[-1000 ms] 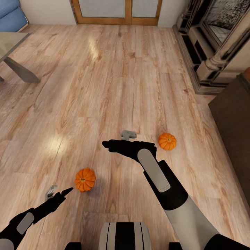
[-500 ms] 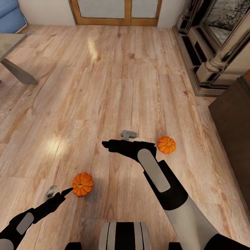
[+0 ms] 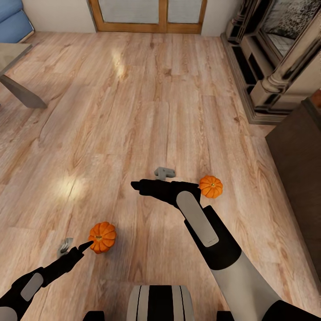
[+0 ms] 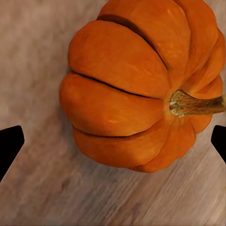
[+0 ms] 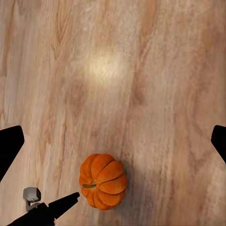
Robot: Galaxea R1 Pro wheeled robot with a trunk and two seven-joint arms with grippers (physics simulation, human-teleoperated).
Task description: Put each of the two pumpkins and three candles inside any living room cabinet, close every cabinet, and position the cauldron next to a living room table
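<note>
Two orange pumpkins lie on the wood floor. One pumpkin (image 3: pixel 102 237) is right in front of my left gripper (image 3: pixel 76 246), whose black fingertip reaches its side. In the left wrist view that pumpkin (image 4: pixel 136 94) looms large just ahead of the open left gripper (image 4: pixel 113 141), stem sideways. The other pumpkin (image 3: pixel 211 186) sits beside my right forearm, behind the open right gripper (image 3: pixel 149 178), which hovers empty above the floor. The right wrist view looks down on the first pumpkin (image 5: pixel 103 181) and the left gripper's fingers (image 5: pixel 52 209). The cabinet (image 3: pixel 296 151) stands at the right edge, and the table (image 3: pixel 20 91) is far left.
An ornate fireplace surround (image 3: pixel 272 58) fills the upper right. Glazed wooden doors (image 3: pixel 147 13) close the far wall, with a blue sofa (image 3: pixel 13 18) at the top left corner. Open plank floor (image 3: pixel 133 102) lies ahead.
The whole head view has shifted slightly, so the camera moved. Both pumpkins sit lower and further left in the picture, and the near one has come up to the left fingertip.
</note>
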